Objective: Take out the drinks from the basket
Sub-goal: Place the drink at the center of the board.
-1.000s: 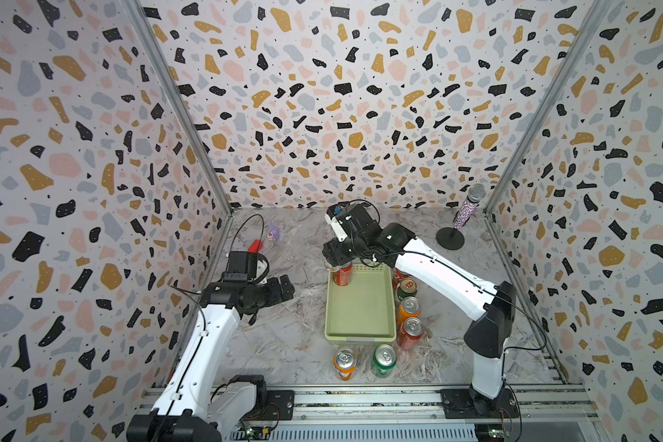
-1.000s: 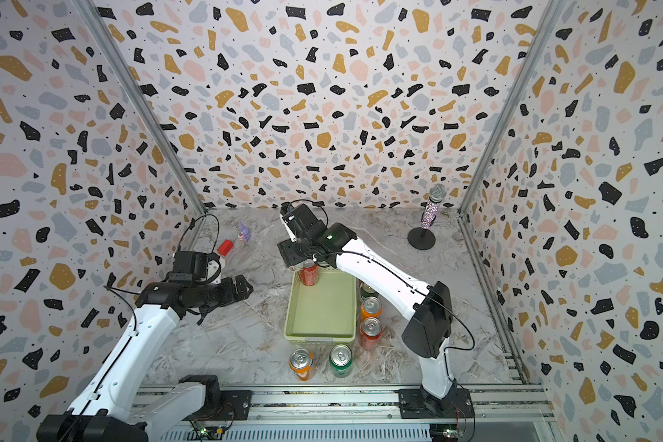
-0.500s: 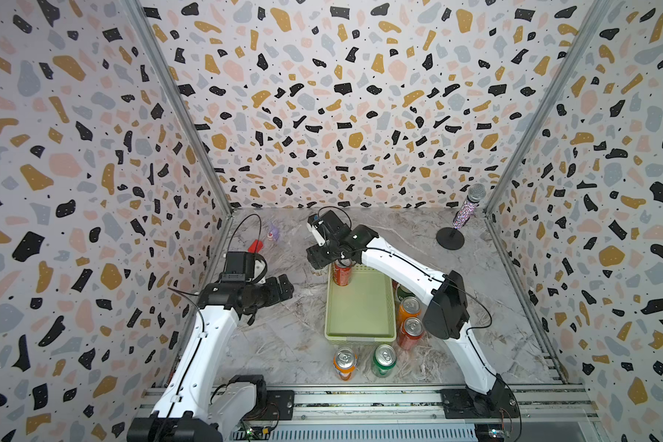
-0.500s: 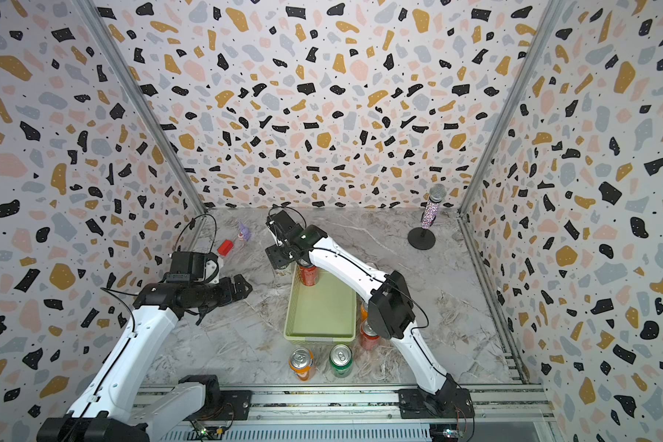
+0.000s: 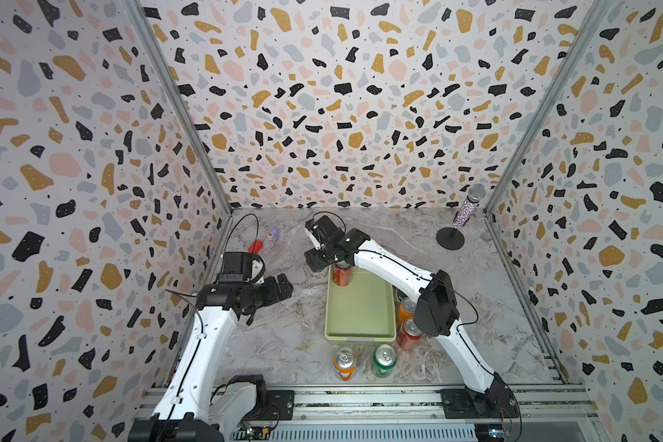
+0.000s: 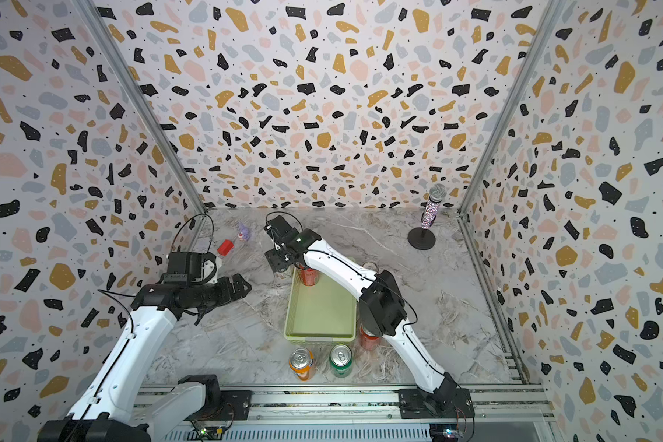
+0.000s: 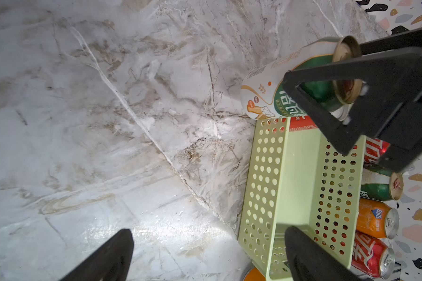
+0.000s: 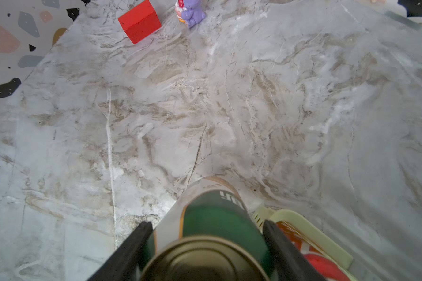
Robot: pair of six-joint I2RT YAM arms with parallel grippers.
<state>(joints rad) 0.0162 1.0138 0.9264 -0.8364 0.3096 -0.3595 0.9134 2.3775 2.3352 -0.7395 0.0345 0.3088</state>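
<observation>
My right gripper (image 8: 206,223) is shut on a dark green and white drink can (image 8: 212,219). It holds the can (image 7: 278,85) upright just outside the far left corner of the pale green basket (image 5: 360,333). In both top views that gripper (image 5: 316,264) hides most of the can. One red can (image 5: 341,273) stands inside the basket at its far end. Outside it stand an orange can (image 5: 344,363), a green can (image 5: 384,359) and more cans (image 5: 407,336) along the right side. My left gripper (image 7: 210,253) is open and empty, left of the basket.
A glittery microphone (image 5: 467,210) on a round stand is at the back right. A red block (image 5: 256,246) and a small purple toy (image 5: 272,232) lie at the back left near the wall. Terrazzo walls close in three sides.
My right gripper has carried the green can leftward, from over the basket's far end to just outside its far left corner. The left arm has barely moved.
</observation>
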